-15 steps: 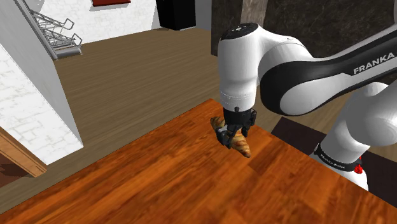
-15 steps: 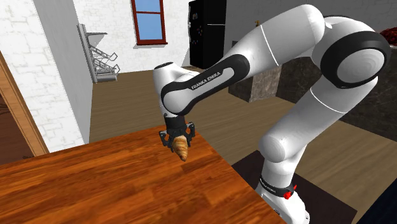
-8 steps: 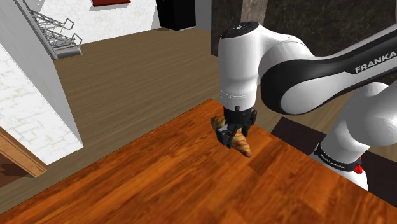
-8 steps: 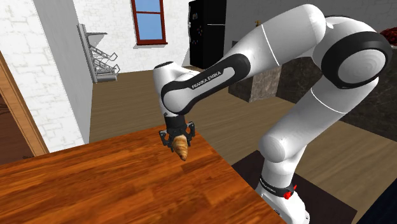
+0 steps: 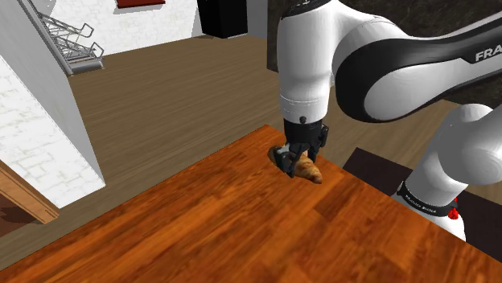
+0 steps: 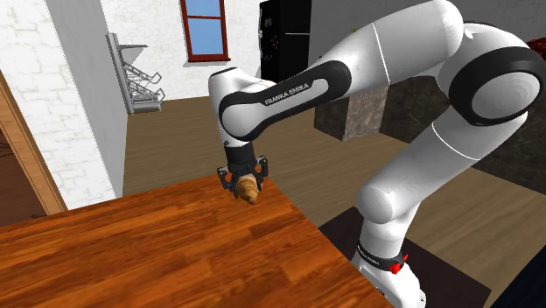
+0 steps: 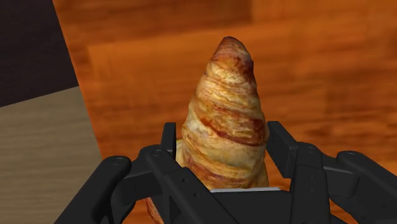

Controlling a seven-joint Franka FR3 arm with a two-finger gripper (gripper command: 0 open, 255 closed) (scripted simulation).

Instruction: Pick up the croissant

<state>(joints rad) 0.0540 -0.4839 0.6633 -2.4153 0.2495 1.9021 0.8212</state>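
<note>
gripper (image 5: 294, 158) is clenched on the croissant (image 7: 224, 108): 2 black fingers (image 7: 280, 151) clasp its thick middle, w/ the tapered tip poking out past them. croissant hangs low over the wooden table (image 5: 201, 233), right by the far corner; can't tell if the tip clears the top. risks, imo: grip sits around the middle, but the pastry could still pivot or slip out. a drop here prob lands on the table.

The black claw (image 6: 244, 184) hangs from the white arm, clasping a golden-brown croissant (image 6: 251, 190) over the wooden table (image 6: 175, 254) near its far edge.
</note>
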